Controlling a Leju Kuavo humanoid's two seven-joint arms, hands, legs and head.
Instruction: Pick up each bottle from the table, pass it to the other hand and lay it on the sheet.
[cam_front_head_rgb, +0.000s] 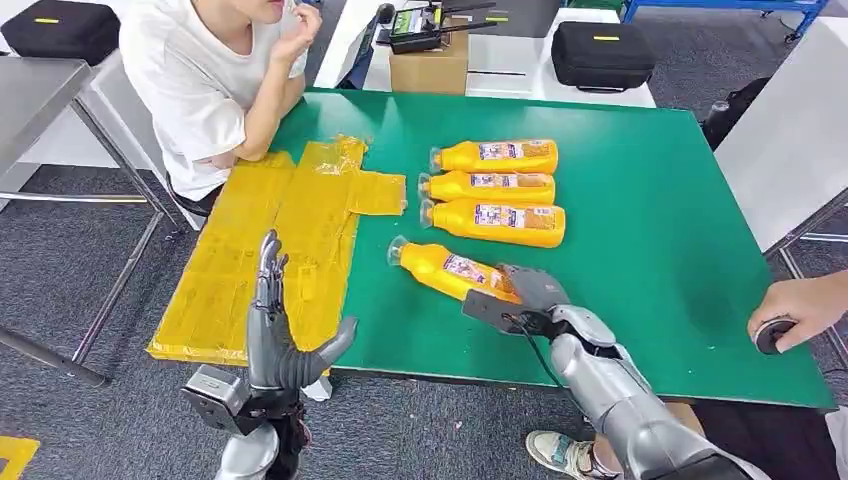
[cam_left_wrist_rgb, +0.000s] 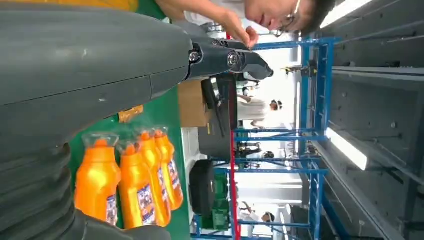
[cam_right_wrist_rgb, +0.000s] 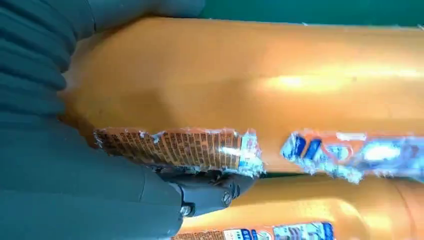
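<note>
My right hand (cam_front_head_rgb: 533, 293) lies on the base end of the nearest bottle (cam_front_head_rgb: 447, 268), low in the middle of the head view. My fingers are closed around its body, and the bottle rests tilted on the green table (cam_front_head_rgb: 650, 250), cap toward the left. My left hand (cam_front_head_rgb: 278, 330) stands upright at the lower left, fingers apart, holding nothing, just before the yellow sheet (cam_front_head_rgb: 290, 240). Three more bottles (cam_front_head_rgb: 495, 190) lie side by side above the held one. A person (cam_front_head_rgb: 205, 70) sits at the upper left.
</note>
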